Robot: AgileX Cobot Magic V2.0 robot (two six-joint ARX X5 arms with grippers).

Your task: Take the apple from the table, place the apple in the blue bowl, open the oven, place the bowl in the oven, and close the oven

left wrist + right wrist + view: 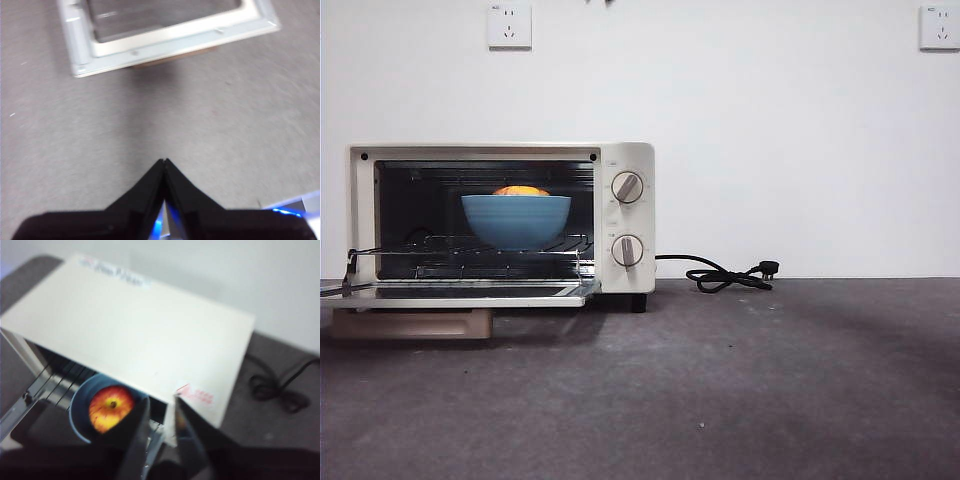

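Observation:
The oven [625, 160] stands at the left with its door [460, 292] folded down flat. On the wire rack inside sits the blue bowl [515, 220], and the apple [520, 190] peeks over its rim. From above, the right wrist view shows the oven's cream top [135, 325], the bowl [80, 410] and the red-yellow apple [111, 407] in it. My right gripper [161, 400] hangs open over the oven's front edge, holding nothing. My left gripper [164, 162] is shut and empty above the table [100, 130], a short way from the open door's corner [165, 35]. Only the dark tips of a gripper appear at the top edge of the front view.
A black cord with its plug [725, 275] lies on the table right of the oven and also shows as a cord [280, 390] in the right wrist view. The door's tan handle [415, 323] hangs below the open door. Wall sockets [510, 25] sit on the white back wall.

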